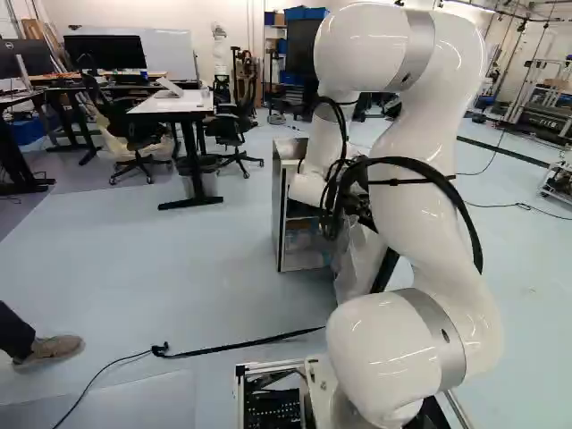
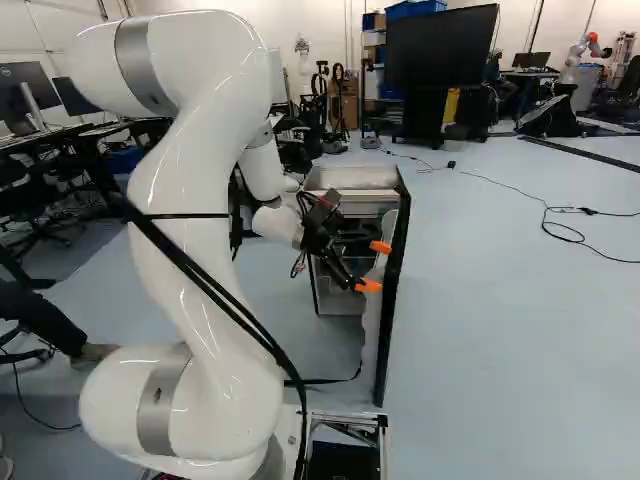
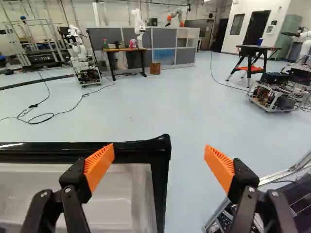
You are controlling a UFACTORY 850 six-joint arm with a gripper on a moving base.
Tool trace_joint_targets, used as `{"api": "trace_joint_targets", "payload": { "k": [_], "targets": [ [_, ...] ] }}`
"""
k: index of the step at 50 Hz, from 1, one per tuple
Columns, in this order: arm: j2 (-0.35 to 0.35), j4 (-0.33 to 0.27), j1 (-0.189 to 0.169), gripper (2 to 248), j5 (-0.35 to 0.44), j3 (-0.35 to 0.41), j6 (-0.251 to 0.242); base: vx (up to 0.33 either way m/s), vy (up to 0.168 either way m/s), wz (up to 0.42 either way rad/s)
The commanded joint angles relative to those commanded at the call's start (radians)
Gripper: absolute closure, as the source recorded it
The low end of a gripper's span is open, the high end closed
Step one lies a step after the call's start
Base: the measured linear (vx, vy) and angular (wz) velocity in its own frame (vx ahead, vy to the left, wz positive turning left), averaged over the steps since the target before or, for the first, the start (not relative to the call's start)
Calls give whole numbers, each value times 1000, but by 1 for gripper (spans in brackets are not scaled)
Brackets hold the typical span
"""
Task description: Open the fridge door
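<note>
Silver fridge [image 2: 345,178] sits mid-room in the right base view, gaping; next the gripper [image 2: 374,266], spread wide, pinching nothing; then the door [image 2: 393,290], swung well out. If it needs more, I'd nudge its inner side outward, slow arc.

No lettering can be made out clearly. A small pale mark [image 2: 6,72] sits on a monitor [image 2: 24,90], upper left of the right base view.
</note>
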Motion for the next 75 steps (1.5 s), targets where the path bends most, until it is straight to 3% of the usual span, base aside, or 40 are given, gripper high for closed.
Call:
{"api": "trace_joint_targets", "payload": {
  "k": [32,75],
  "targets": [
    [-59,71,-183,3,-52,-141,0,0,0,0],
    [-145,163,-386,3,-107,-337,0,0,0,0]
  ]
}}
